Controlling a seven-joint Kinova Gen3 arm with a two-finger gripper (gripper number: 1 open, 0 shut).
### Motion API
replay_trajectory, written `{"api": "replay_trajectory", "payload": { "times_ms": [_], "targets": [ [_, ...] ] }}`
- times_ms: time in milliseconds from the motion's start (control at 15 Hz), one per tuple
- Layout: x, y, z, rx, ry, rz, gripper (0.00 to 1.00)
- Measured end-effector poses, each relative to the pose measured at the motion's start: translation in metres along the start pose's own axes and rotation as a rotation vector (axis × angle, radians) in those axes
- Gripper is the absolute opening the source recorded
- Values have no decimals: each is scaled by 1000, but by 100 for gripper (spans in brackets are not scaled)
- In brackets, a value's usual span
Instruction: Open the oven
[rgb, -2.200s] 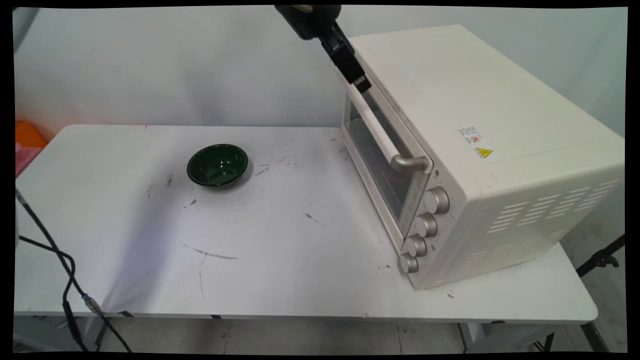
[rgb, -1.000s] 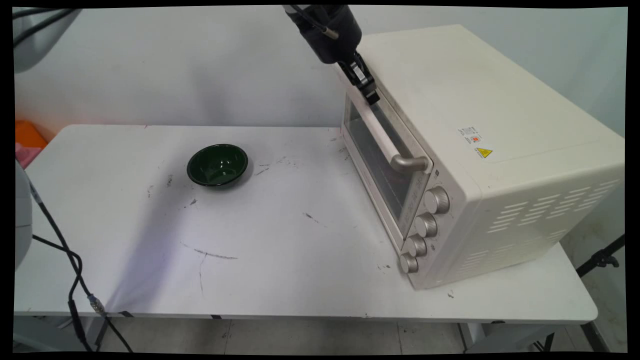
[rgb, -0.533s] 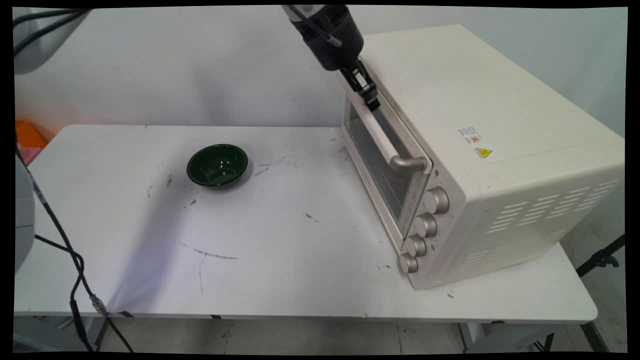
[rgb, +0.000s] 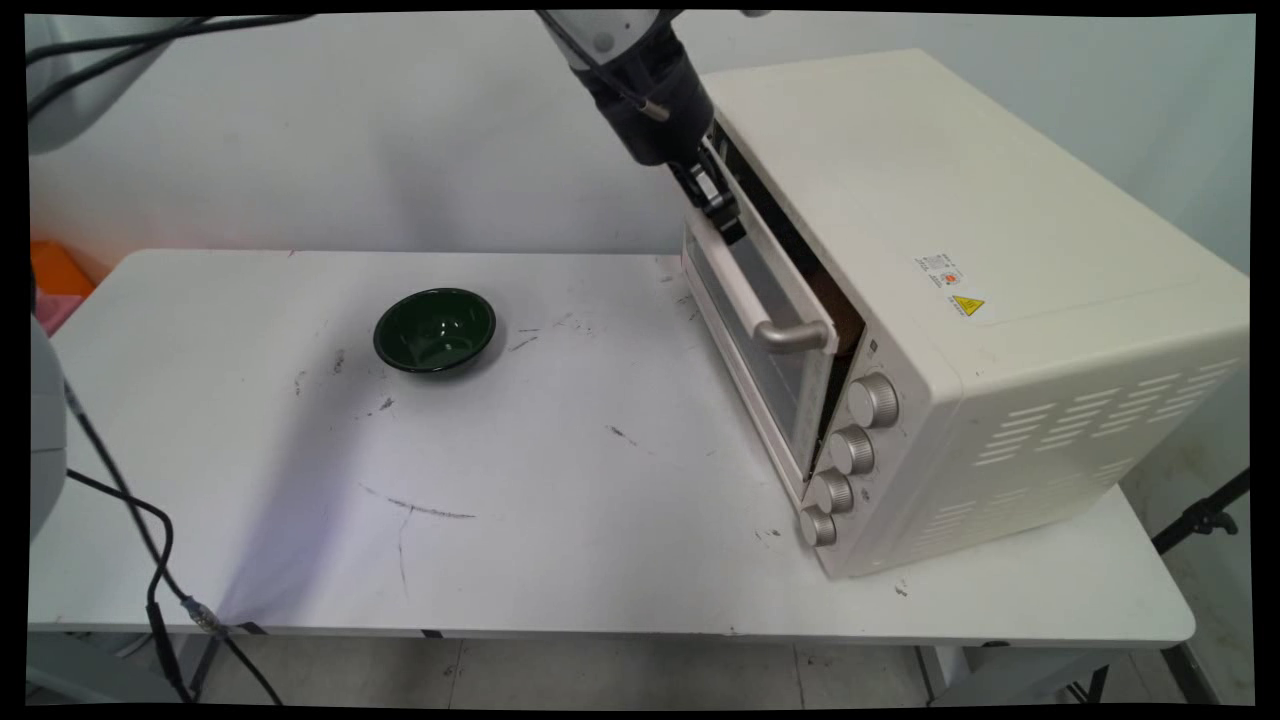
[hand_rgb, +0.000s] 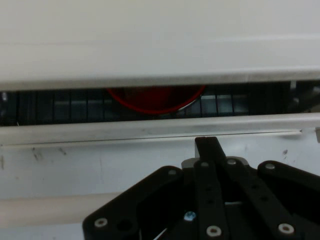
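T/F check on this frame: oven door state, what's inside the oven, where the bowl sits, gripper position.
1. The oven door is fully shut. False: it stands ajar, a dark gap showing along its top edge.
2. The gripper is at the door's top, by the handle's far end. True.
3. A green bowl sits on the table, apart from the oven. True.
4. The oven is empty. False: the hand view shows something red on the rack inside.
5. The bowl lies upside down. False: it is upright.
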Motion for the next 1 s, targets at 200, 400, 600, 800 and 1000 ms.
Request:
{"api": "replay_trajectory", "payload": {
  "times_ms": [200, 400, 600, 800, 1000],
  "targets": [
    [-10, -1, 1, -3, -8, 13, 0],
    [-21, 0, 1, -6, -14, 27, 0],
    [-34, 2, 0, -7, -17, 40, 0],
    [-45, 2, -2, -4, -16, 50, 0],
    [-59, 3, -3, 3, -11, 62, 0]
  ]
}}
